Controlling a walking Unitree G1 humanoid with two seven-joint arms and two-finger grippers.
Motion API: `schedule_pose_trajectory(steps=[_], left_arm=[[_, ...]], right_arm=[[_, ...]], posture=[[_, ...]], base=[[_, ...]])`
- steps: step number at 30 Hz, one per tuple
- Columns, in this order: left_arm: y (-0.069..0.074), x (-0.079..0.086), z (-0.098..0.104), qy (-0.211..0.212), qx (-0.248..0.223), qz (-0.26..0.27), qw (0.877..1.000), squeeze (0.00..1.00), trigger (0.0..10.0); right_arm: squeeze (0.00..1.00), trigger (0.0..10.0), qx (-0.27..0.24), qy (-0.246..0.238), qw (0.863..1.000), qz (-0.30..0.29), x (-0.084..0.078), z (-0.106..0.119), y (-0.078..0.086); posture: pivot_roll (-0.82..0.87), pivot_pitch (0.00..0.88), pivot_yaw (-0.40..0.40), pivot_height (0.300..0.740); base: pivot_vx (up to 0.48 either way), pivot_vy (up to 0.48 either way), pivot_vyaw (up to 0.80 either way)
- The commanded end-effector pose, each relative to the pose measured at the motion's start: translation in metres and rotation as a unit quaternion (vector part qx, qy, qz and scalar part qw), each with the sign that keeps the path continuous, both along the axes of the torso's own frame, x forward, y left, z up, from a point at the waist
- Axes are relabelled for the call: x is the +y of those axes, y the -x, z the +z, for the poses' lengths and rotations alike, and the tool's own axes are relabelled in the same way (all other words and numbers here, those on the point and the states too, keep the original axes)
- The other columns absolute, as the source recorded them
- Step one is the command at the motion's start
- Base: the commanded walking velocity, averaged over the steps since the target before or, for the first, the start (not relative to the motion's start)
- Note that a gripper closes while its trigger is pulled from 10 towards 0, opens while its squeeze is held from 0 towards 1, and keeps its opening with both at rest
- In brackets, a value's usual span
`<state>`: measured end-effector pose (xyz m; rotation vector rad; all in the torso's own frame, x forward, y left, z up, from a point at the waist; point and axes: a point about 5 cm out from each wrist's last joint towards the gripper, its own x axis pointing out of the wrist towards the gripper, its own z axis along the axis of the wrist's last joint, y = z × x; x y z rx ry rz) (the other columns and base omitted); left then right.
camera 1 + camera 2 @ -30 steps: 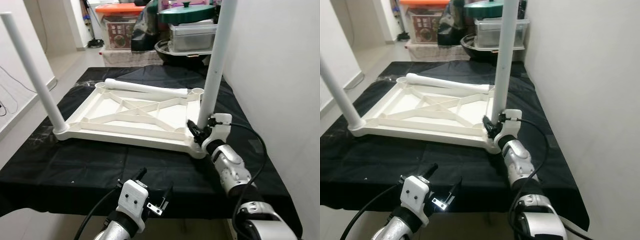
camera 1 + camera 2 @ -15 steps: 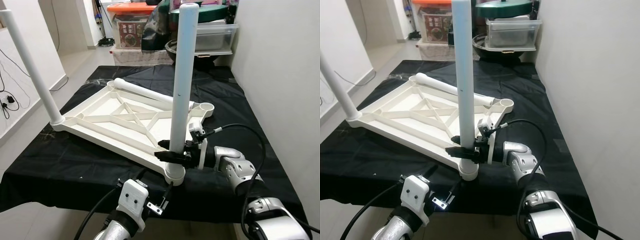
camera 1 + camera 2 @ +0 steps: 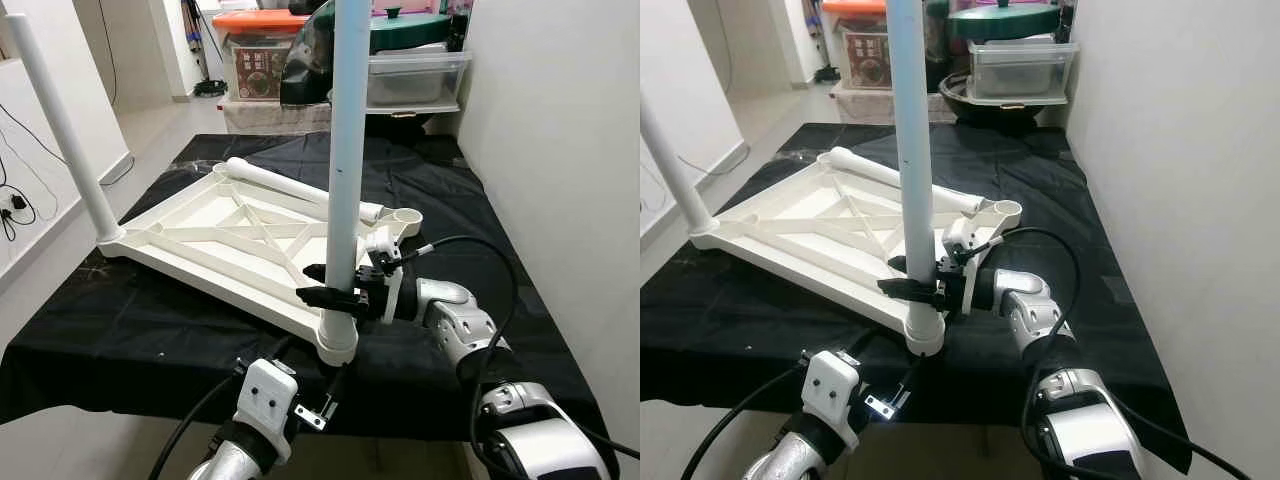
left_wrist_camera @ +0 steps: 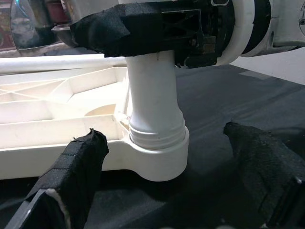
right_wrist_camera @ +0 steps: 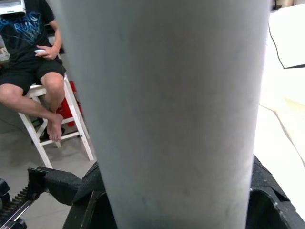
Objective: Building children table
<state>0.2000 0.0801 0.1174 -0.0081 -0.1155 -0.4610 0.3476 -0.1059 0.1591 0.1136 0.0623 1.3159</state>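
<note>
1. A black cloth-covered worktop (image 3: 150, 330) carries everything; it looks soft and a little wrinkled, so I judge that hard plastic will slide on it when pushed.
2. The white moulded-plastic children's table top (image 3: 215, 235) lies upside down across the middle of the worktop, ribs up, one corner near the front edge. It looks light but stiff; the ribs and rim are the natural places to steady it.
3. The tall white plastic leg tube (image 3: 343, 170) stands upright in the socket at that front corner. It is smooth, rigid and probably slippery, so a hold low down, just above the socket, gives the best control.
4. A second upright white leg (image 3: 70, 140) stands at the left corner, and a loose white leg tube (image 3: 300, 190) lies along the top's far edge.
5. The right gripper (image 3: 335, 290) is clamped around the front leg just above the socket, fingers on either side.
6. The left gripper (image 4: 162, 191) hangs by the worktop's front edge, fingers spread apart, pointing at the socket collar (image 4: 157, 152) without touching it.
</note>
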Motion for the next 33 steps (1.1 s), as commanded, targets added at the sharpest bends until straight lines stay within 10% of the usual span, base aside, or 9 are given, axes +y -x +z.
schedule_pose_trajectory(steps=[1,6,18,21,25,27,29,31,33], left_arm=[[0.0,0.001,-0.005,-0.006,0.011,0.001,1.0,0.0,10.0],[0.0,0.001,-0.004,-0.005,0.012,0.0,1.0,0.0,10.0],[0.0,0.001,-0.005,-0.007,0.012,-0.001,1.0,0.0,10.0],[0.0,0.001,-0.005,-0.007,0.013,-0.001,1.0,0.0,10.0],[0.0,0.001,-0.005,-0.007,0.012,-0.001,1.0,0.0,10.0],[0.0,0.001,-0.005,-0.006,0.012,-0.001,1.0,0.0,10.0],[0.0,0.001,-0.005,-0.007,0.012,-0.001,1.0,0.0,10.0],[0.0,0.0,-0.005,-0.007,0.013,-0.001,1.0,0.0,10.0],[0.0,0.0,-0.005,-0.007,0.013,-0.001,1.0,0.0,10.0]], right_arm=[[0.0,0.0,0.019,-0.005,1.0,-0.015,0.003,-0.007,0.001],[0.0,0.0,0.034,0.081,0.888,-0.452,-0.038,-0.042,-0.022],[0.0,0.0,0.117,0.11,0.637,-0.754,-0.074,-0.066,0.001],[0.0,0.0,0.125,0.109,0.639,-0.751,-0.067,-0.067,0.001],[0.0,10.0,0.121,0.099,0.654,-0.74,-0.054,-0.065,-0.002],[1.0,10.0,0.073,0.044,0.713,-0.696,-0.035,-0.05,-0.01],[1.0,10.0,0.048,0.023,0.737,-0.674,-0.03,-0.043,-0.013],[0.0,10.0,0.023,-0.003,0.762,-0.648,-0.029,-0.034,-0.016],[0.0,10.0,0.02,-0.013,0.773,-0.634,-0.028,-0.032,-0.017]], posture=[[0.0,0.0,0.0,0.74],[0.0,0.0,0.002,0.74],[0.0,0.0,0.003,0.74],[0.0,0.0,0.003,0.74],[0.0,0.0,0.0,0.74],[0.0,0.0,-0.002,0.74],[0.0,0.0,-0.002,0.74],[0.0,0.0,-0.002,0.74],[-0.01,0.0,0.0,0.74]], base=[[0.0,0.0,0.0],[0.0,0.0,0.0],[0.0,0.0,0.0],[0.0,0.0,0.0],[0.0,0.0,0.0],[0.0,0.0,0.0],[0.0,0.0,0.0],[0.0,0.0,0.0],[0.0,0.0,0.0]])
